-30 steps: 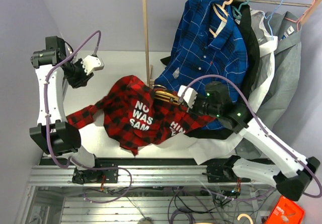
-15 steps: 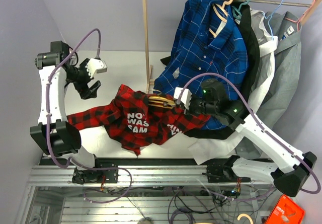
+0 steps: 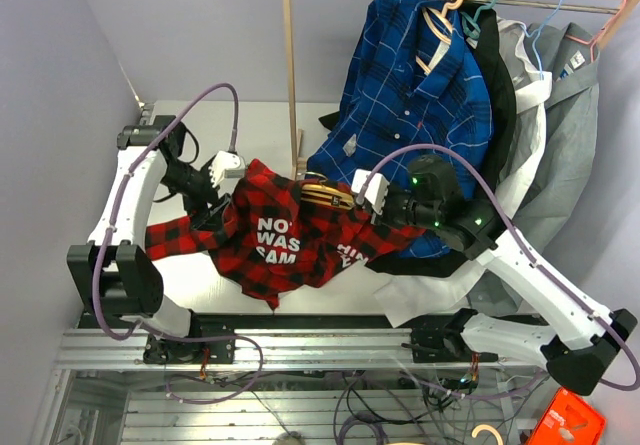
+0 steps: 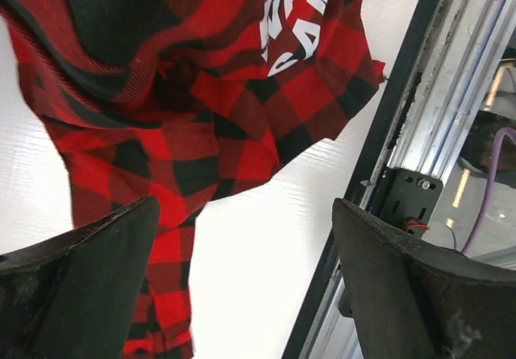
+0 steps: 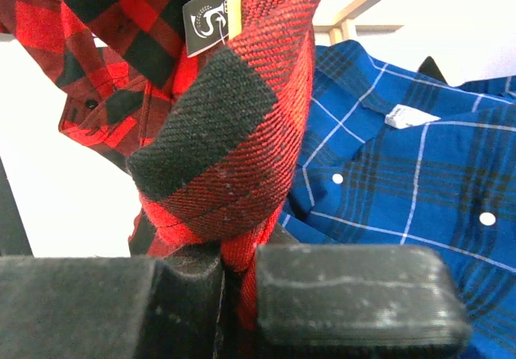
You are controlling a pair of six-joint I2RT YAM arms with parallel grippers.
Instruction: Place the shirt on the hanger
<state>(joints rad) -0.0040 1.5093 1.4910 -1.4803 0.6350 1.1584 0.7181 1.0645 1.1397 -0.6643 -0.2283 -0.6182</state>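
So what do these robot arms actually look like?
The left arm and right arm are white angular links with chunky black joints. A lilac cable loops along each. Small green lights glow on the right one. The left gripper and right gripper have white bodies and blocky black fingers.

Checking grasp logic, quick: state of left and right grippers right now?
Left gripper: open, holding nothing.
Right gripper: closed on a fold of the shirt.

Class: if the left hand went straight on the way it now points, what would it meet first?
Probably the shirt, draped just ahead, or the white table beside it; depth is unclear.
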